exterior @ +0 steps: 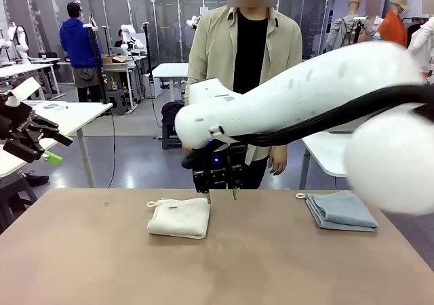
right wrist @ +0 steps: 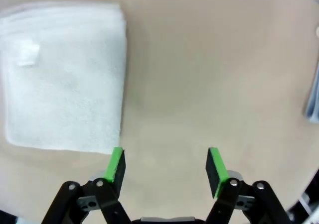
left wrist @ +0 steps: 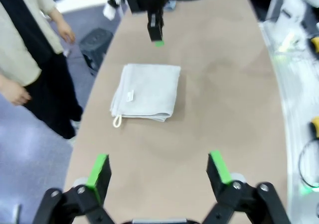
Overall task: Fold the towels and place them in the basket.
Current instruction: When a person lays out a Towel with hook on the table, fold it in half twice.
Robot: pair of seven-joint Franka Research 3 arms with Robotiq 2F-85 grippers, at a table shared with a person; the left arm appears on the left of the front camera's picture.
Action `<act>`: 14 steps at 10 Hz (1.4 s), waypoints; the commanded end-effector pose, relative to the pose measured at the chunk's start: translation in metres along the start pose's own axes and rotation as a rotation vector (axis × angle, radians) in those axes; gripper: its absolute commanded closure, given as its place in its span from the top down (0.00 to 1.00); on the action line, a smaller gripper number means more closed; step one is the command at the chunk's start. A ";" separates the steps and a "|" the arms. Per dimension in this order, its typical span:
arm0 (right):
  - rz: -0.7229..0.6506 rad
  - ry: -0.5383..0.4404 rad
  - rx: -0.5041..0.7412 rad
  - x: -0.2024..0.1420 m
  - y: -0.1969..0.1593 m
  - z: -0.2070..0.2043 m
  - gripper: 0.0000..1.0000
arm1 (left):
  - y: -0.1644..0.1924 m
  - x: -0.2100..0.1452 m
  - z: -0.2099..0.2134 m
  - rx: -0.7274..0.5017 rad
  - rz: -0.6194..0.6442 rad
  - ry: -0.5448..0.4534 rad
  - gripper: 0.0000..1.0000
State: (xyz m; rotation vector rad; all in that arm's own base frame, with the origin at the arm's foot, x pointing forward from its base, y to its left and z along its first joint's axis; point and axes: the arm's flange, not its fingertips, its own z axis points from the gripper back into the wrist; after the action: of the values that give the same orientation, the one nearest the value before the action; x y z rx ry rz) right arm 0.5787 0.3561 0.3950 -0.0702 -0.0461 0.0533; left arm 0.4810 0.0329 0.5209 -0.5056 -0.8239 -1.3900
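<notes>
Two folded towels lie along the far edge of the tabletop [exterior: 224, 264], on the person's side: a cream-white towel [exterior: 180, 217] near the middle of that edge, its hanging loop poking out at its far left corner, and a blue-grey towel [exterior: 340, 211] toward the far right corner, also with a small loop at its far left corner. Both look already folded into neat squares, which suggests they are waiting only to be lifted away rather than worked further. The right end effector [exterior: 222, 194] is moving well above the tabletop at the far edge, immediately to the right of the cream-white towel; its green-padded fingers are spread apart and hold nothing, and in the right wrist view the towel's near corner sits just beside one pad [right wrist: 117, 164], not between the two. That placement reads as the arm moving past, clear of the towel. The left end effector [exterior: 53, 148] is held high off the left edge of the tabletop, well apart from both towels, its fingers wide open and empty; from there it looks down on the cream-white towel as though parked out of the way. As for containers, I cannot say where the basket stands, and neither towel is inside anything.
</notes>
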 end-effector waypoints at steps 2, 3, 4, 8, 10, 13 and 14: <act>-0.002 -0.290 0.225 -0.150 -0.124 -0.033 0.82 | -0.001 0.001 0.001 -0.003 -0.008 -0.003 0.98; -0.018 -0.302 0.273 -0.142 -0.128 -0.029 0.82 | -0.001 0.001 0.001 -0.003 -0.008 -0.003 0.98; -0.051 -0.304 0.349 -0.137 -0.130 -0.024 0.82 | -0.001 0.001 0.001 -0.003 -0.008 -0.003 0.98; -0.075 -0.259 0.471 -0.115 -0.135 -0.010 0.82 | -0.001 0.001 0.001 -0.003 -0.008 -0.003 0.98; -0.142 -0.202 0.543 -0.101 -0.137 -0.004 0.82 | -0.001 0.001 0.001 -0.003 -0.008 -0.003 0.98; -0.150 -0.162 0.550 -0.091 -0.139 0.001 0.82 | -0.001 0.001 0.001 -0.003 -0.008 -0.003 0.98; -0.124 -0.159 0.547 -0.089 -0.138 0.000 0.82 | -0.001 0.001 0.001 -0.003 -0.008 -0.003 0.98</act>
State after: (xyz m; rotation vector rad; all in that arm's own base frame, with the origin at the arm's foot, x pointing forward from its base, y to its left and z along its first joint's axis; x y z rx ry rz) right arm 0.4931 0.2127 0.4040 0.4740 -0.1992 -0.0962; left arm 0.4810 0.0331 0.5210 -0.5051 -0.8237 -1.3898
